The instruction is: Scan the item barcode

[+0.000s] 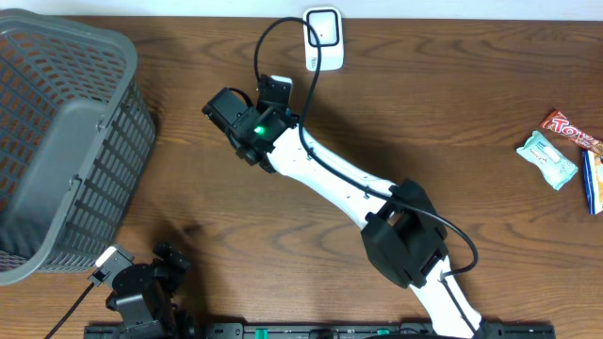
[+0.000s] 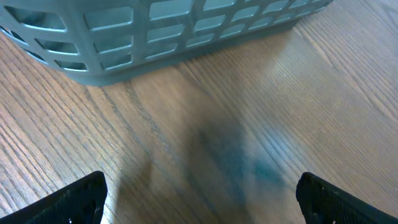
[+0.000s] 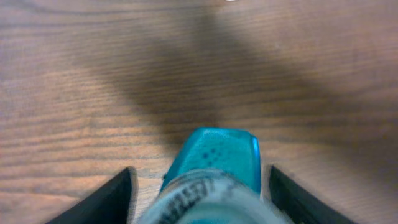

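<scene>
white right arm (image 1: pixel 330 174) with black joints, black cable (image 1: pixel 261 47), green light (image 1: pixel 260 131); black left claw (image 2: pixel 202 199).

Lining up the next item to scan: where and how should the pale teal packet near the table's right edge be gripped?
Come straight down on the teal packet and pinch across its short width, mid-length. It lies flat and diagonal, so turn the wrist to match; the red bar sits close to its upper end, so the middle likely leaves more room.
</scene>
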`<state>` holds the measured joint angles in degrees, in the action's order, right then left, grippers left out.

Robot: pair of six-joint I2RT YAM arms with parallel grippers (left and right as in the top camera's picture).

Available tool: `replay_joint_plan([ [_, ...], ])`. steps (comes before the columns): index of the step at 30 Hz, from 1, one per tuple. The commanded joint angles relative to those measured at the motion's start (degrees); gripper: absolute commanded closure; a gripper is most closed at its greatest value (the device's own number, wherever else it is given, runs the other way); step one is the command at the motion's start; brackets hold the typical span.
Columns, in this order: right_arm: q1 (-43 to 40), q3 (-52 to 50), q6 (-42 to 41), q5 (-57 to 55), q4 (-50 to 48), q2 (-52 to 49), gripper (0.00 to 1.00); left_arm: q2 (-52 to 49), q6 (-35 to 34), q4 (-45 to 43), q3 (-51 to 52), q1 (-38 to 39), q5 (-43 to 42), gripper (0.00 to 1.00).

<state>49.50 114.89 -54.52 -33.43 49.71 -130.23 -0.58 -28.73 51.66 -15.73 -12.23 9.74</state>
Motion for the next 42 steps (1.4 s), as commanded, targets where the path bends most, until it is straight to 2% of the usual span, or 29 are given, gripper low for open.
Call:
replay_joint_plan([
  [1,-1.14,0.09,1.79,4.04,0.02,0.02,0.53,0.28,0.33,1.79,0.46,-0.2,0.11,0.02],
  [6,-1.99,0.09,12.33,10.34,0.66,0.04,0.64,0.28,0.35,1.79,0.46,-0.2,0.11,0.02],
  [12,-4.02,0.17,33.07,21.57,5.68,1.9,0.78,0.28,0.35,1.79,0.46,-0.2,0.11,0.02],
  [17,-6.93,0.17,48.76,33.55,8.37,5.4,0.77,0.28,0.33,1.79,0.46,-0.2,0.11,0.02],
  [18,-8.0,0.17,54.27,37.66,9.29,6.32,0.77,0.28,0.35,1.79,0.46,-0.2,0.13,0.02],
  [22,-10.01,0.17,63.49,44.94,11.87,6.91,0.77,0.28,0.33,1.79,0.46,-0.2,0.11,0.02],
  [25,-11.02,0.04,67.1,46.64,12.94,6.8,0.82,0.28,0.33,1.79,0.46,-0.2,0.11,0.02],
  [35,-11.28,0.02,68.26,49.29,5.84,6.82,0.83,0.28,0.35,1.79,0.46,-0.2,0.11,0.02],
  [39,-11.26,0.02,68.32,49.24,3.06,6.8,0.79,0.28,0.33,1.79,0.46,-0.2,0.11,0.02],
  [42,-11.21,0.02,68.37,49.22,2.29,6.8,0.71,0.28,0.33,1.79,0.46,-0.2,0.11,0.02],
])
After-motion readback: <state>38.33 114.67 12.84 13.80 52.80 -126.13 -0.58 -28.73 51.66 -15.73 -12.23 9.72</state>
